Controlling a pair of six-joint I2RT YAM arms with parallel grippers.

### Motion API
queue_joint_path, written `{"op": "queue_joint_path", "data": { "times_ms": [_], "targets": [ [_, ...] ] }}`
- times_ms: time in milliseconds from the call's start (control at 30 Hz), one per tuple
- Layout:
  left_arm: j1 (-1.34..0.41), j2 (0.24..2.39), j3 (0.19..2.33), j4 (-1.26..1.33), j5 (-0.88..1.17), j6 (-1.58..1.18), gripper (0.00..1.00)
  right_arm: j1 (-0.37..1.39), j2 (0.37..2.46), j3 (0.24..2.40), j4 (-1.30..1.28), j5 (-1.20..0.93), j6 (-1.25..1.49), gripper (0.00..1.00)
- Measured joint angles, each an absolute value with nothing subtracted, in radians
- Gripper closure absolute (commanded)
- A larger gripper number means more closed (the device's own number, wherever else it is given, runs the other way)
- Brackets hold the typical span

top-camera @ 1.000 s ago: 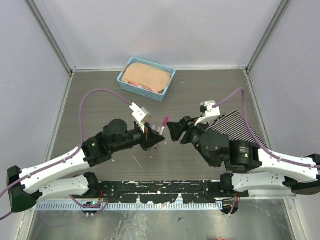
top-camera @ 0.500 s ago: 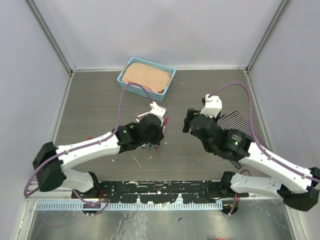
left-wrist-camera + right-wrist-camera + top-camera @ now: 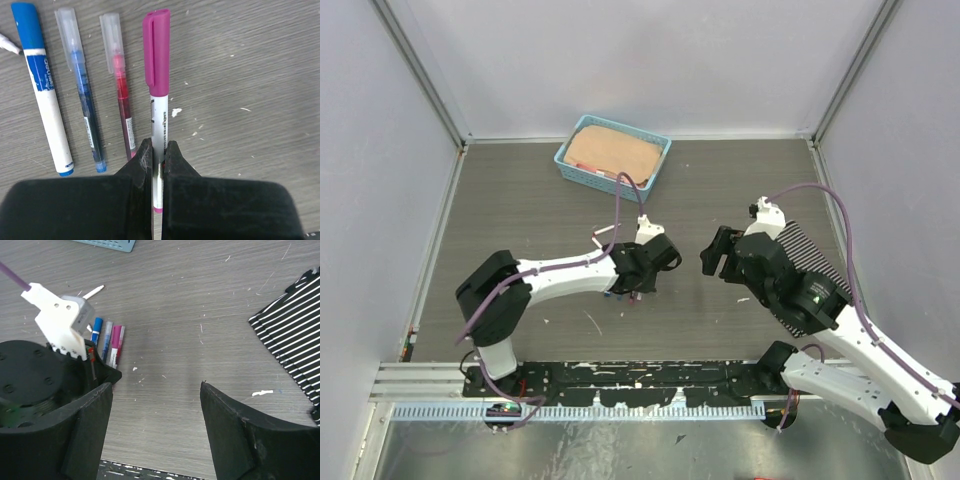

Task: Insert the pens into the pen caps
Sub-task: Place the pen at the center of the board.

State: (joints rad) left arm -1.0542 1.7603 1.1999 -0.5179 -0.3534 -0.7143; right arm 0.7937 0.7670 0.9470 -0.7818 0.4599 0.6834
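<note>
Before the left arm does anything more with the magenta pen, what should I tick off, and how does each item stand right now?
1. Cap on the magenta pen: ok, the magenta cap covers its tip.
2. Left gripper hold: ok, shut on the pen's white barrel.
3. Pen resting on the table: cannot tell from these views.
4. Room beside the red pen: cannot tell, its near end runs right up to one finger.
5. Right gripper out of the way: ok, open, empty and off to the side.
</note>
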Motion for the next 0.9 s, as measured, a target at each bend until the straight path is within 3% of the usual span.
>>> {"op": "queue_joint_path", "data": {
  "times_ms": [333,533,900],
  "targets": [
    [-1.048,1.876,1.263,-0.55,-0.361,-0.762,0.9,0.794,0.744,0.914,-0.787,0.436,0.691,0.24],
    [-1.048,1.909,1.292,-0.55,-0.362,-0.769,0.69,0.794,0.744,0.904,-0.788,0.432,0.691,0.24],
    [-1.047,1.927,1.294,-0.55,-0.358,-0.779,0.62,0.794,0.73,0.899,-0.792,0.43,0.691,0.24]
  ]
}}
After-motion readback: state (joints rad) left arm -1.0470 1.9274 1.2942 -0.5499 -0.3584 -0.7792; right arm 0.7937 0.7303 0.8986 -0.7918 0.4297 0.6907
